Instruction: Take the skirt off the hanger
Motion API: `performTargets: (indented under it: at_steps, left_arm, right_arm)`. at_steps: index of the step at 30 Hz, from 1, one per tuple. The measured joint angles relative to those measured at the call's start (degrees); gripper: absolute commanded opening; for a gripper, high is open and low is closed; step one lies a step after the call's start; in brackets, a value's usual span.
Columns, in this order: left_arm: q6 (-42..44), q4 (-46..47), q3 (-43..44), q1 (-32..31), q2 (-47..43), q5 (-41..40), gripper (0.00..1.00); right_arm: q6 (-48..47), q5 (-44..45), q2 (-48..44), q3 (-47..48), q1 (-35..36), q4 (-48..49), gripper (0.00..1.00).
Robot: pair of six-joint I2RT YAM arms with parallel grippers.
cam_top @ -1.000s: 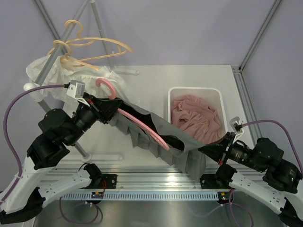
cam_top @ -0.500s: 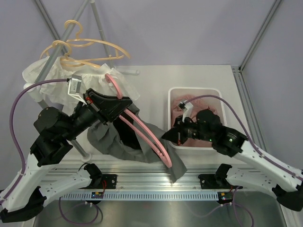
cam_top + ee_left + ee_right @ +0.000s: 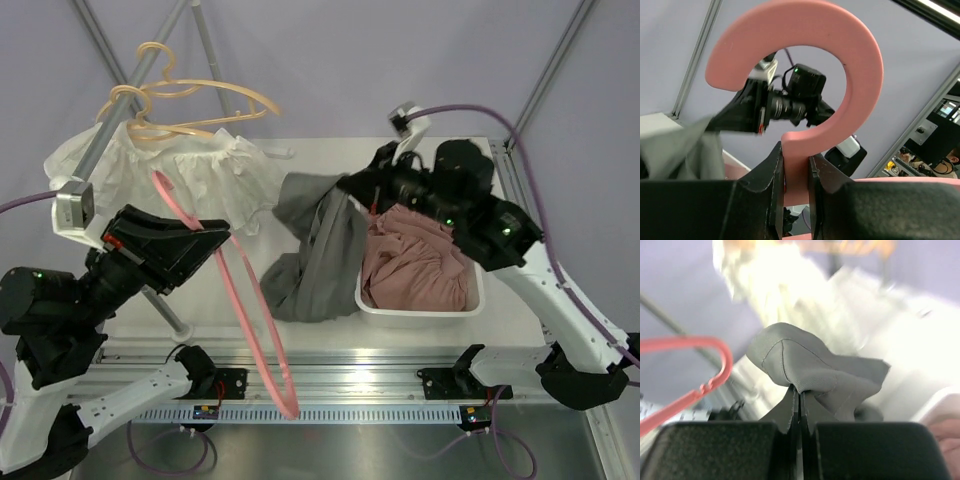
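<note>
Skirt off hanger overhead, wrist views closer, right gripper pinching it, left gripper clamping hanger

You've got one pink hanger, one grey skirt, one white garment, one white bin, one heap of pink cloth and two arms — plus what look like two tan hangers, overlapping.

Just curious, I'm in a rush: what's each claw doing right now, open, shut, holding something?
Left gripper: shut on the pink hanger.
Right gripper: shut on the grey skirt.
</note>
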Motion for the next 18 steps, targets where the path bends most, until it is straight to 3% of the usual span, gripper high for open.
performTargets:
  at_steps: [4,8,18]
  left_arm:
    - [0.9,-1.8,0.3,0.0,-3.0,-0.7,0.0]
    - [1.7,-2.5,-2.4,0.0,-4.2,-1.6,0.0]
    - [2.5,-5.5,-11.0,0.0,-2.6,-2.3,0.0]
  right_arm:
    - [-3.8,2.6,-0.2,12.6,-5.6,-3.1,0.0]
    - [-7.6,5.1,-0.5,24.2,-6.1,-7.3,0.0]
    - [-16.8,12.3,2.1,42.2,-7.9,-14.5,0.0]
